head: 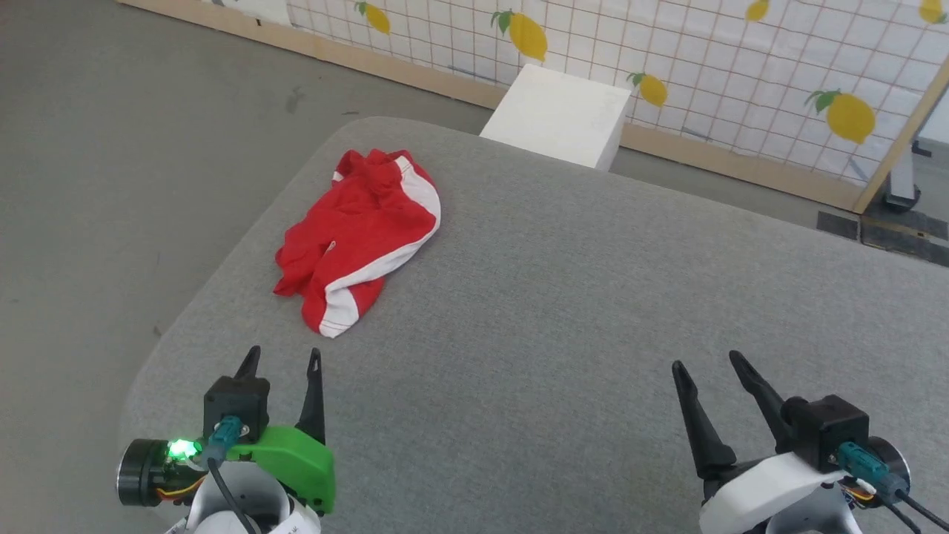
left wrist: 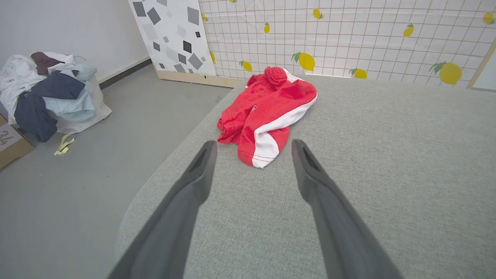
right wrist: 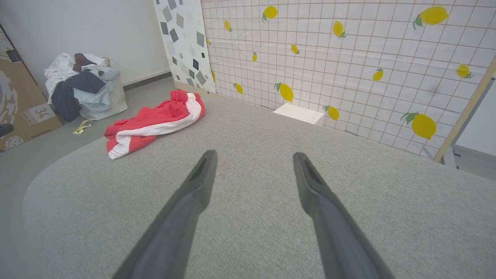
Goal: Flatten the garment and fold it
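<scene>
Shorts, red with white stripes, lay crumpled on the grey padded table, a little ahead of the left gripper and well off ahead and to the left of the right gripper. A white box stood beyond the table's far edge, ahead of both. Each gripper's fingers were spread wide, gripping nothing, clear of the cloth.
</scene>
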